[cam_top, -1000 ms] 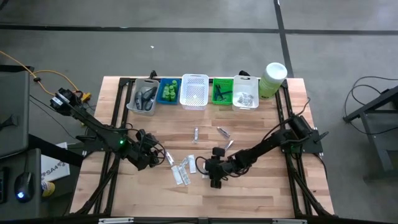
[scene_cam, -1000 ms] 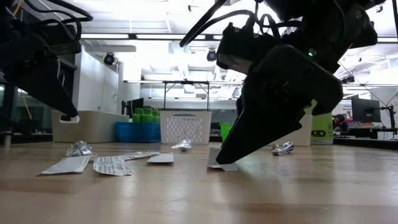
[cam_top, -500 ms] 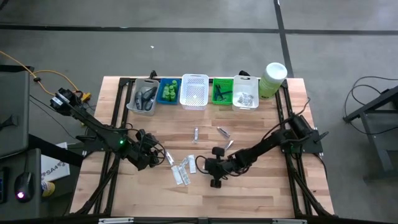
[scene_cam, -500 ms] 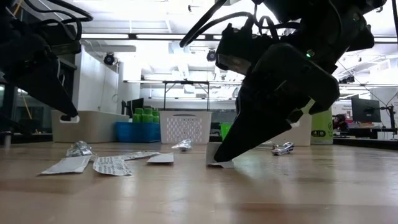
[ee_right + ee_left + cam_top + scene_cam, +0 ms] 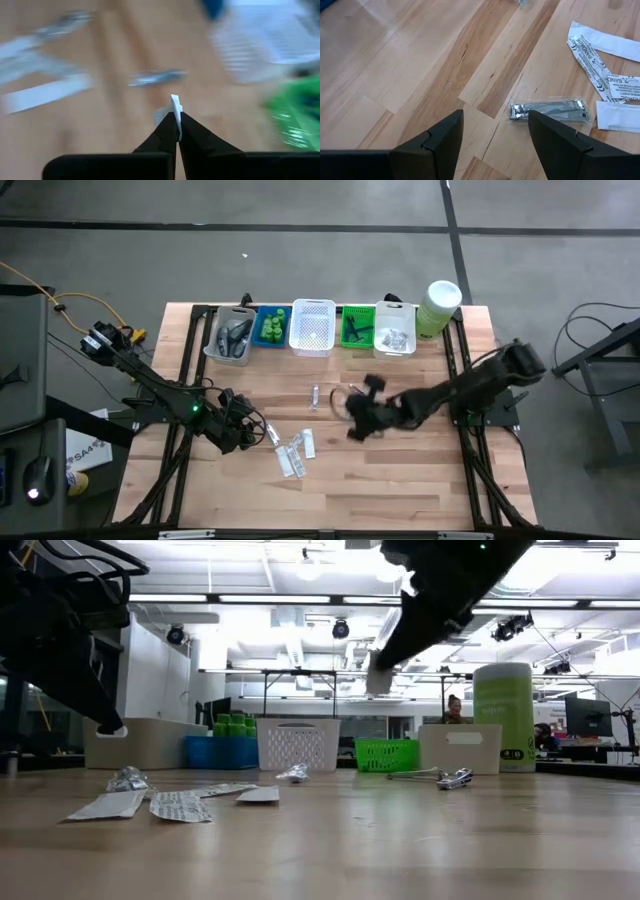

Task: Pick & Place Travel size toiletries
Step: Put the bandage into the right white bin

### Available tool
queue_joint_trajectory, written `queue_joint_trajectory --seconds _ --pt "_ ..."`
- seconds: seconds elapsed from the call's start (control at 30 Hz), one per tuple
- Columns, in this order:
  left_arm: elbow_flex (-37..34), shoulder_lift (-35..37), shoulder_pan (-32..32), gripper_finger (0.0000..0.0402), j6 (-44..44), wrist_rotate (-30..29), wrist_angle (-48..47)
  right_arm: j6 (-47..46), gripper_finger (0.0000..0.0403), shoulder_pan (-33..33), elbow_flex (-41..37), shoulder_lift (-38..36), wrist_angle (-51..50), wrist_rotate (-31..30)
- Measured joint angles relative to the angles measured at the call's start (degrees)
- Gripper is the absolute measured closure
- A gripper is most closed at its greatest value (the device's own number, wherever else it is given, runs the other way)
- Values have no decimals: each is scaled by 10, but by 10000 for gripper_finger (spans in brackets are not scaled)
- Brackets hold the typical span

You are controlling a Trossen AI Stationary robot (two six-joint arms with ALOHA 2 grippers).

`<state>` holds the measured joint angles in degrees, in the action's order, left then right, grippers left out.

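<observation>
The right claw [image 5: 352, 420] has risen off the desk [image 5: 400, 490] with its fingers pinched on a flat white sachet [image 5: 175, 104], heading towards the baskets [image 5: 311, 328]. The left claw [image 5: 492, 131] waits open over a wrapped clipper [image 5: 547, 110].

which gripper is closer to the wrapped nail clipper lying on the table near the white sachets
Left. The left gripper hovers open right beside the wrapped nail clipper, at the edge of the white sachets. The right gripper, shut on a white sachet, is raised farther toward the baskets.
</observation>
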<state>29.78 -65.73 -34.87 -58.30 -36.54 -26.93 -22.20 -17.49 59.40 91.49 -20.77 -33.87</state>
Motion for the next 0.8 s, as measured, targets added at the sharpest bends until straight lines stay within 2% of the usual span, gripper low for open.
queue_joint_trajectory --seconds 0.17,0.23,0.47,0.63,0.8 --pt "0 0 0 181 -2 1 2 -3 399 78 0 -66 -121 -74" --pt "0 0 0 181 -2 1 2 -4 399 119 0 -88 -162 -81" --pt "0 0 0 181 -3 2 2 47 400 271 0 -94 -262 -71" --pt "0 0 0 181 -5 2 3 125 400 366 -8 -82 -261 -26" --pt "0 0 0 181 -5 10 3 180 400 430 -15 -84 -260 9"
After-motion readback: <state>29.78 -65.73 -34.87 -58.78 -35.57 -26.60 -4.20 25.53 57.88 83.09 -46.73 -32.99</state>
